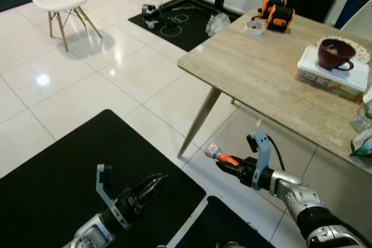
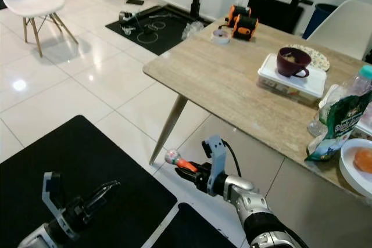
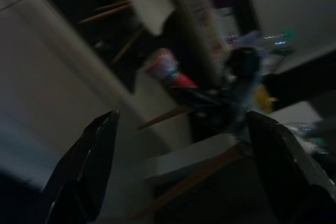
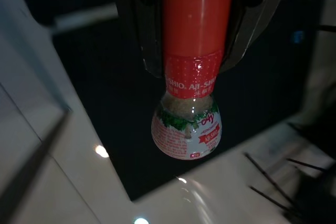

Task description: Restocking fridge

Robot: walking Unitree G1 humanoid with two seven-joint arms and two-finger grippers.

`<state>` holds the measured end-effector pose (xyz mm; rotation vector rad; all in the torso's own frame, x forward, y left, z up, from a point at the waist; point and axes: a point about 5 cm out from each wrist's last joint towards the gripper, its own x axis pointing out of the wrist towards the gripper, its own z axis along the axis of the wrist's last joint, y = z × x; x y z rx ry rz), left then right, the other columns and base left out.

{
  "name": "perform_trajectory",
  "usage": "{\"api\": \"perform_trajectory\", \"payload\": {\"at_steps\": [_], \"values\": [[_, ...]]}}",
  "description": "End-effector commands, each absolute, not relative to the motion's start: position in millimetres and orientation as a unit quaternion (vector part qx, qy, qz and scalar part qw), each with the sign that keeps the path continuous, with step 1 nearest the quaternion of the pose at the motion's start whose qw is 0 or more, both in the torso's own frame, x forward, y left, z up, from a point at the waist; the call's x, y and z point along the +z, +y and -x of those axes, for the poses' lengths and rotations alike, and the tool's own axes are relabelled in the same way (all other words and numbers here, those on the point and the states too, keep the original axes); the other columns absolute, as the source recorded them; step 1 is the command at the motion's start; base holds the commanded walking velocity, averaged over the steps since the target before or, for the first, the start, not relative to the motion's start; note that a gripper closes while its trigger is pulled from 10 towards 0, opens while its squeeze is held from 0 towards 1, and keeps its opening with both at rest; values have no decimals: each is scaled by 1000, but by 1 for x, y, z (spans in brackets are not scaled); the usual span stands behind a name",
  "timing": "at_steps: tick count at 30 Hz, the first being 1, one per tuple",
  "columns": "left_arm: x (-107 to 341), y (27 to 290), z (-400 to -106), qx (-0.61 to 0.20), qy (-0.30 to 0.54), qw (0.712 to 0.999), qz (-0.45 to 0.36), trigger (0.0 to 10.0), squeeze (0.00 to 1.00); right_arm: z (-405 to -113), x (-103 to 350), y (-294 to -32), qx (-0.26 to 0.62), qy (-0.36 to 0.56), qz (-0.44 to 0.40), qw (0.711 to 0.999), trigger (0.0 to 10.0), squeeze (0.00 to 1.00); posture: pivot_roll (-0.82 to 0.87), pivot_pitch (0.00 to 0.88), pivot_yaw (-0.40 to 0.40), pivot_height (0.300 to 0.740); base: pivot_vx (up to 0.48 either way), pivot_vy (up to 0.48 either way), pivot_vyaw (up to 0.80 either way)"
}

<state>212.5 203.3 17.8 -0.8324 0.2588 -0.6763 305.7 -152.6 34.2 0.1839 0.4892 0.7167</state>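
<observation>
Black mat point(image 1: 52, 184) nearest, left claw point(image 1: 152, 185) above it, fingers parted, holding nothing. Right claw point(image 1: 224, 163) clamped on the red cap of a seasoning bottle point(image 4: 189, 103), held over floor beside the desk leg. Beyond, wooden desk point(image 1: 256, 62) carries a maroon mug point(image 1: 335, 54) on a white box point(image 1: 333, 74).

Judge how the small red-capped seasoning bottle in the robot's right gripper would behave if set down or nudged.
The seasoning bottle looks rigid and probably light, being small. Its bulbous round base suggests it could roll if laid sideways. The right gripper clamps only the smooth red cap, so it might slip.
</observation>
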Motion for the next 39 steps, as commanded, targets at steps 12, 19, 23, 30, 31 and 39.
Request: {"api": "perform_trajectory", "payload": {"at_steps": [12, 19, 23, 30, 31, 39], "values": [[-62, 263, -163, 115, 300, 902, 289, 10000, 0, -220, -50, -246, -1, 440, -7, 898, 0, 0, -13, 34, -48, 740, 0, 0, 0], [-82, 273, -126, 208, 381, 873, 224, 10000, 0, -160, -78, -264, -82, 510, -4, 856, 10000, 0, -24, 14, -54, 740, 0, 0, 0], [-89, 270, -111, 222, 411, 858, 214, 10000, 0, -138, -86, -266, -96, 539, 7, 837, 10000, 0, -25, 11, -54, 740, 0, 0, 0], [-102, 246, -95, 179, 485, 839, 173, 10000, 0, -121, -90, -272, -129, 547, -2, 827, 10000, 0, -63, 11, -54, 740, 0, 0, 0], [-102, 246, -95, 179, 485, 839, 173, 10000, 0, -121, -90, -272, -129, 547, -2, 827, 10000, 0, -63, 11, -54, 740, 0, 0, 0], [-101, 236, -110, 156, 482, 847, 160, 10000, 0, -127, -88, -272, -136, 542, 5, 830, 10000, 0, -79, 20, -12, 740, 0, 0, 0]]}}
